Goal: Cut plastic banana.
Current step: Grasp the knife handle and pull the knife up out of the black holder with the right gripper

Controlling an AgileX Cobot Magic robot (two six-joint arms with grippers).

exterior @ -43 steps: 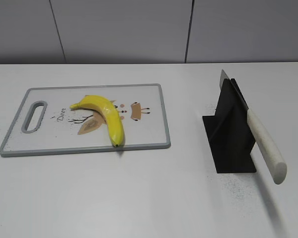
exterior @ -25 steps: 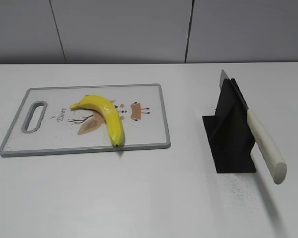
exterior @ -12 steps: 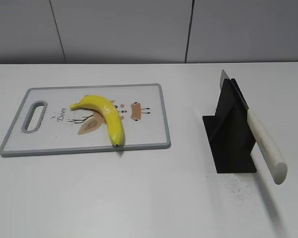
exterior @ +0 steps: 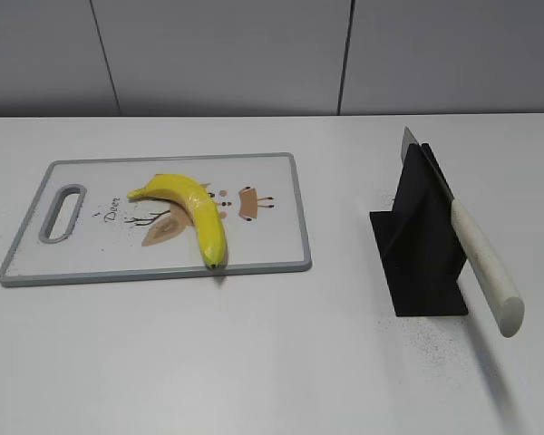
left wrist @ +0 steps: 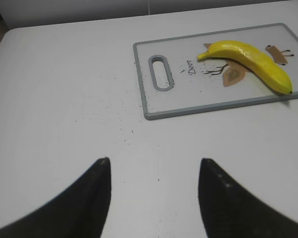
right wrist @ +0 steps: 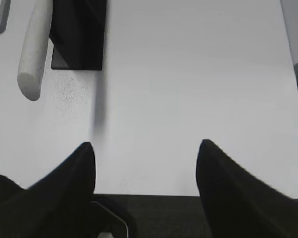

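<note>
Yellow plastic banana [exterior: 189, 210] is laid on the grey-rimmed white cutting board [exterior: 272, 245] for slicing, while the white-handled knife [exterior: 483, 264] is propped handle-out in its black stand [exterior: 422, 243] on the white counter [exterior: 272, 362] for easy grasping, both jaws apart and empty.

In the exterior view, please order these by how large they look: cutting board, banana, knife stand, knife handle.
1. cutting board, clearly largest
2. knife stand
3. banana and knife handle: similar length; the handle is nearer the camera, so I do not rank them.
</note>
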